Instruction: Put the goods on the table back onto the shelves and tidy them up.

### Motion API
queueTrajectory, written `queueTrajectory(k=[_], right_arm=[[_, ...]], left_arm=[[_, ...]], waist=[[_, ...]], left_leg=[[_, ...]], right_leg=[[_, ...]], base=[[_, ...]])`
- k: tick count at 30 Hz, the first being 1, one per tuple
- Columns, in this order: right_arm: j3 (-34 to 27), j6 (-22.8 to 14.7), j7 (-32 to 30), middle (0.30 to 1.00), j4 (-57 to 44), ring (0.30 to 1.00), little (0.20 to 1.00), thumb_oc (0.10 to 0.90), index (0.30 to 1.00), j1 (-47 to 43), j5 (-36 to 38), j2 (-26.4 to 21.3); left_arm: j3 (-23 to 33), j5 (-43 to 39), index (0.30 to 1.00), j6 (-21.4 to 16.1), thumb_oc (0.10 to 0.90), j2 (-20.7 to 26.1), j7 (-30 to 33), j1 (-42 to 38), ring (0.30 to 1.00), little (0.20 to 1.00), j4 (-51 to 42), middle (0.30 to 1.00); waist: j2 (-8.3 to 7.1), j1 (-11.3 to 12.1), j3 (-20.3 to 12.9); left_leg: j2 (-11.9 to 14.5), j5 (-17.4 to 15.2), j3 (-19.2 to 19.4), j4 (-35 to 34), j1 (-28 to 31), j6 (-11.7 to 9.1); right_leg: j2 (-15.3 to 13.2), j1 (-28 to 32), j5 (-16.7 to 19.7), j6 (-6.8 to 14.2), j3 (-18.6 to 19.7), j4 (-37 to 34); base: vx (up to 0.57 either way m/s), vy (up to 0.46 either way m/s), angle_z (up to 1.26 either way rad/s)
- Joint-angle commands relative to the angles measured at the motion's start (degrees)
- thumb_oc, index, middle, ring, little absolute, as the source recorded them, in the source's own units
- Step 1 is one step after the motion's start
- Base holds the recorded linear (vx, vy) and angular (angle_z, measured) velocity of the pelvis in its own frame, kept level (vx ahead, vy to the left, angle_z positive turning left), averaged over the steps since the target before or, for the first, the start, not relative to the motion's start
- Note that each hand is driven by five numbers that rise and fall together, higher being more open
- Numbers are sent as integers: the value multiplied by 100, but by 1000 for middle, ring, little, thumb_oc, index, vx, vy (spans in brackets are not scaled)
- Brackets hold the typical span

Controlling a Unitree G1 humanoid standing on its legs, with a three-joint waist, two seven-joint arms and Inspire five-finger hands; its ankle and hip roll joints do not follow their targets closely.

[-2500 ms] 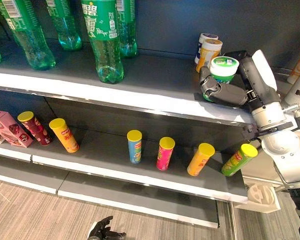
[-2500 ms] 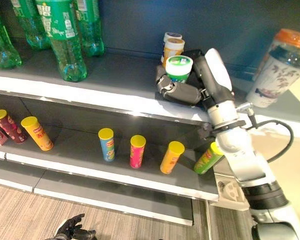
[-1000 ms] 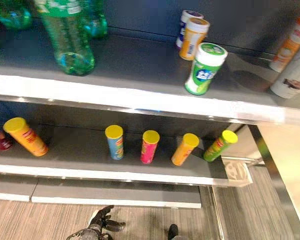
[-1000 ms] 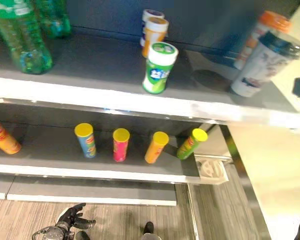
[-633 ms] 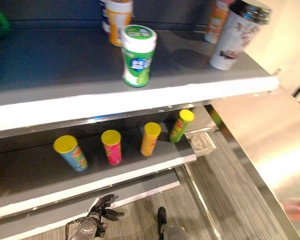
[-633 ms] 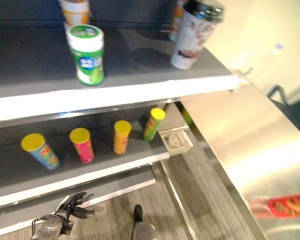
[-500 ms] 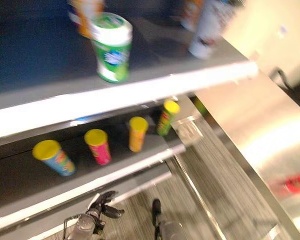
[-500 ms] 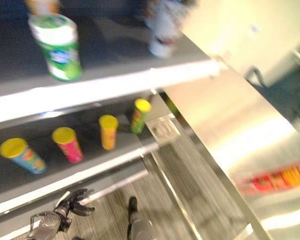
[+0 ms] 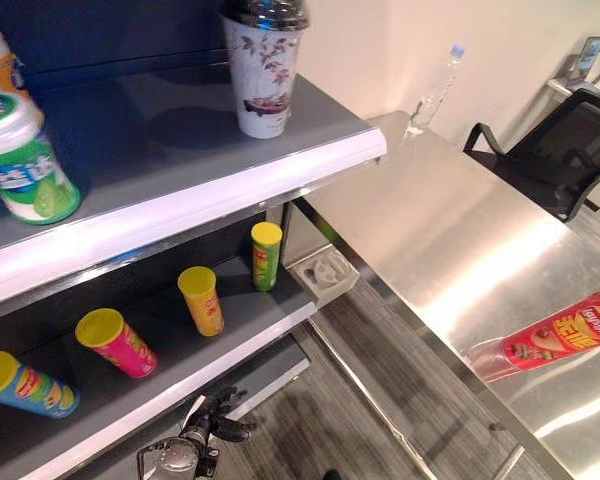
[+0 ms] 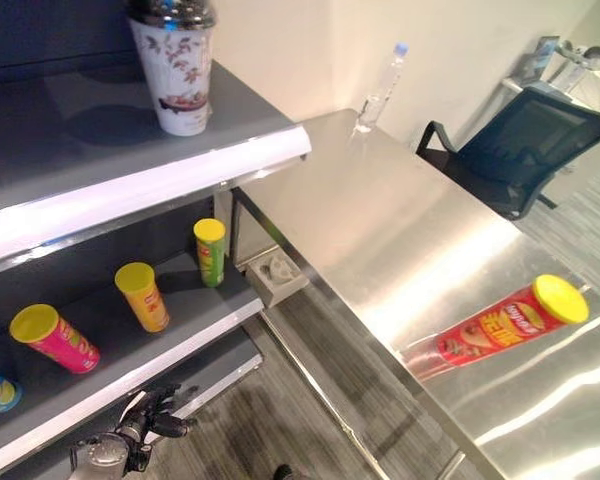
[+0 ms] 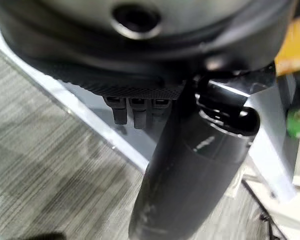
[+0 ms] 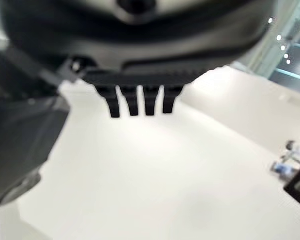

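Observation:
A red chip can (image 10: 505, 328) with a yellow lid stands upright on the steel table (image 9: 450, 240), near its right end. On the lower shelf (image 9: 230, 340) stand green (image 9: 265, 255), orange (image 9: 200, 300), pink (image 9: 115, 342) and blue (image 9: 25, 382) chip cans. The upper shelf carries a green-white jar (image 9: 20, 165) and a white flowered cup (image 9: 263, 75). My left hand (image 9: 215, 425) hangs low by the floor in front of the shelf, open, fingers spread, holding nothing. My right hand (image 12: 137, 102) is open with straight fingers and is empty.
A clear water bottle (image 9: 435, 90) stands at the table's far end. A black office chair (image 9: 560, 150) sits beyond the table. A white plastic bracket (image 9: 323, 272) sits between shelf and table. Wood-look floor (image 9: 360, 400) lies below.
The camera has swung right, from the shelves to the steel table. My right hand, earlier shut round the green-white jar on the upper shelf, has let go and drawn away.

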Motion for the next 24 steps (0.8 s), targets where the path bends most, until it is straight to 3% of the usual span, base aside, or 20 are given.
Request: queueTrajectory(k=[1,2,3,4,6,10,14,18,24], right_arm=[[-419,-370,-73,900,-202,900,900,800,900,-893,215,-129],[-321,-356,-52,900,-209,900,900,800,900,-976,210,-67],[-296,-352,-35,900,-270,900,900,800,900,-972,202,47],[-296,-350,-36,900,-272,900,900,800,900,-971,201,49],[-136,-357,43,900,-385,900,900,800,900,-1095,368,335],[264,-208,327,900,-753,900,900,800,900,-1152,416,727],[607,-90,748,900,-1116,900,900,800,900,-1159,569,894],[625,26,1177,900,-1277,900,900,800,900,-976,782,720],[502,109,1643,900,-1436,900,900,800,900,-677,1030,281]], left_arm=[[-9,-296,900,-266,800,82,64,-186,900,900,-373,900],[3,-340,900,-277,800,64,76,-206,900,900,-343,900],[18,-374,900,-273,800,34,100,-209,900,900,-359,900],[19,-374,900,-273,800,35,100,-208,900,900,-359,900],[27,-390,900,-266,800,-26,136,-226,900,900,-371,900],[130,-260,900,-201,800,-84,70,-147,900,900,-254,900],[206,-138,900,-208,800,-94,-28,-99,900,900,-197,900],[254,-35,900,-244,800,-85,-158,-35,900,900,-132,900],[222,54,900,-298,800,-123,-291,17,900,900,-90,900]], waist=[[-432,517,204],[-422,548,202],[-400,549,210],[-403,542,208],[-311,556,130],[-52,399,-108],[85,346,-121],[186,210,-154],[203,98,-185]], left_leg=[[-222,-507,-1533,275,-516,-831],[-487,-932,-1927,305,-563,-670],[-734,-1029,-2170,225,-605,-506],[-740,-1027,-2176,222,-609,-503],[-1015,-1123,-2441,-23,-503,-447],[-1229,-995,-1984,-568,32,-366],[-1380,-972,-1753,-850,330,-329],[-1470,-988,-1488,-988,542,-305],[-1443,-950,-1404,-1027,587,-335]], right_leg=[[-176,299,-700,512,525,67],[-210,281,-680,510,610,65],[-270,255,-606,518,557,85],[-273,256,-607,521,550,85],[-325,216,-524,564,645,136],[-454,74,-430,654,842,211],[-537,20,-380,710,956,248],[-608,-47,-275,782,1068,213],[-596,-83,-219,797,1096,132]], base=[[-122,-81,-40],[-174,-33,-54],[-89,50,-49],[-45,91,-50],[65,127,-10],[94,145,-24],[25,110,-39],[13,61,-29],[-4,4,-13]])
